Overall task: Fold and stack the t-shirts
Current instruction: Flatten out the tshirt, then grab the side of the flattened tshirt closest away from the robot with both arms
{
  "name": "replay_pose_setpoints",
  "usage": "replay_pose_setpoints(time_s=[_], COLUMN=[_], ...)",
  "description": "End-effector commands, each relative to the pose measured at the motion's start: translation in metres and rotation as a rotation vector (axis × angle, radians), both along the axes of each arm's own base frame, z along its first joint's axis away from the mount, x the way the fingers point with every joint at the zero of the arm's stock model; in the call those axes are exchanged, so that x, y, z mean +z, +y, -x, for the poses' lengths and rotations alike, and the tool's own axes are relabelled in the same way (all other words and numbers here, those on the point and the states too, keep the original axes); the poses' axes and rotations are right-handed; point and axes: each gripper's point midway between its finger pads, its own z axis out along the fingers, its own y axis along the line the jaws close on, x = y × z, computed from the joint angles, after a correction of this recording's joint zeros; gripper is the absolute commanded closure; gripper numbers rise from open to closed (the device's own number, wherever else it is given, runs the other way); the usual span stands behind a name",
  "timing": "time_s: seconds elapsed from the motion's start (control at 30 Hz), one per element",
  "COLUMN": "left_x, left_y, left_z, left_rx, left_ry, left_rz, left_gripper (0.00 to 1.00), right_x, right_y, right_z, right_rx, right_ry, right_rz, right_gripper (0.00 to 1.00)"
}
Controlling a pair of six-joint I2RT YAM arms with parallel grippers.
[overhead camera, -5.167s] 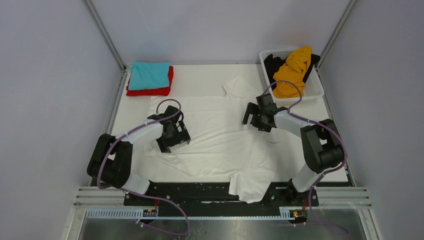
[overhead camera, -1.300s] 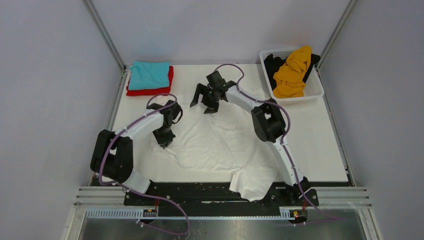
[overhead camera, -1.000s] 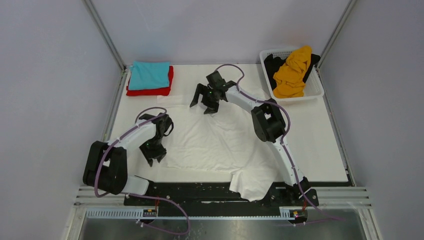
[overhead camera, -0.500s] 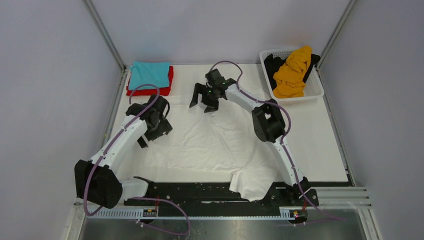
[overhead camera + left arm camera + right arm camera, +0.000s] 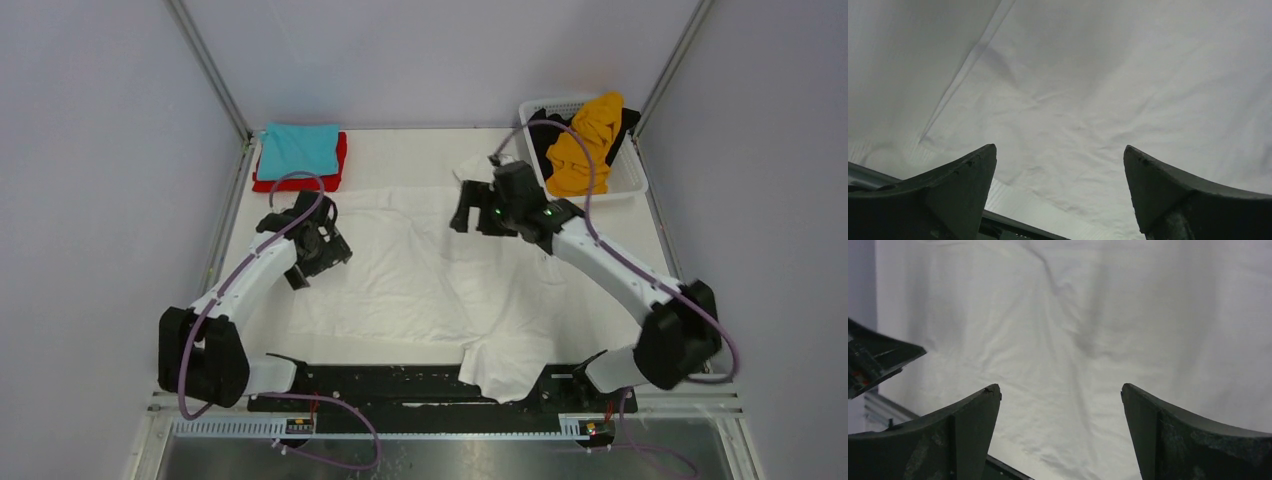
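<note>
A large white t-shirt [image 5: 410,275] lies spread over the table, one corner hanging off the near edge. My left gripper [image 5: 318,263] hovers open over its left side; the left wrist view shows only white cloth [image 5: 1088,90] between the empty fingers of the gripper [image 5: 1060,155]. My right gripper [image 5: 474,220] stands open above the shirt's far right part, and nothing sits in it [image 5: 1060,392] in the right wrist view. A folded teal t-shirt [image 5: 298,148] rests on a folded red one [image 5: 300,184] at the far left.
A white lattice basket [image 5: 628,186] at the far right corner holds a crumpled orange-yellow shirt [image 5: 585,140] and a black one [image 5: 546,128]. Metal frame posts and grey walls close in the table on both sides.
The left gripper opened, let go of the white shirt and moved away from me along its left edge. The right arm swung from the far middle toward the basket. The shirt lies flatter.
</note>
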Motion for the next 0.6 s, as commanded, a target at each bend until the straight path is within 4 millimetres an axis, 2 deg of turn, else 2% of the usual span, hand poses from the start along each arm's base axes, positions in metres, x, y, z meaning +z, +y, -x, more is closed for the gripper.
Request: replay_pose_setpoints(time_s=[0.0, 0.13, 0.23, 0.37, 0.57], left_x=[-0.018, -0.038, -0.052, -0.067, -0.071], left_y=[0.018, 0.035, 0.042, 0.050, 0.058], left_z=[0.032, 0.062, 0.077, 0.092, 0.113], left_rx=[0.064, 0.168, 0.241, 0.301, 0.424], left_ry=[0.011, 0.043, 0.062, 0.098, 0.076], left_rz=[-0.033, -0.046, -0.025, -0.038, -0.040], left_gripper=[0.01, 0.01, 0.01, 0.11, 0.27], right_x=[-0.044, -0.067, -0.073, -0.076, -0.083], right_y=[-0.087, -0.121, -0.128, -0.139, -0.144], right_z=[0.026, 0.062, 0.078, 0.089, 0.092], right_rx=[-0.245, -0.316, -0.338, -0.350, -0.346], right_ry=[-0.007, 0.050, 0.044, 0.032, 0.045], right_rz=[0.091, 0.092, 0.067, 0.095, 0.128], right_gripper=[0.00, 0.00, 0.00, 0.00, 0.00])
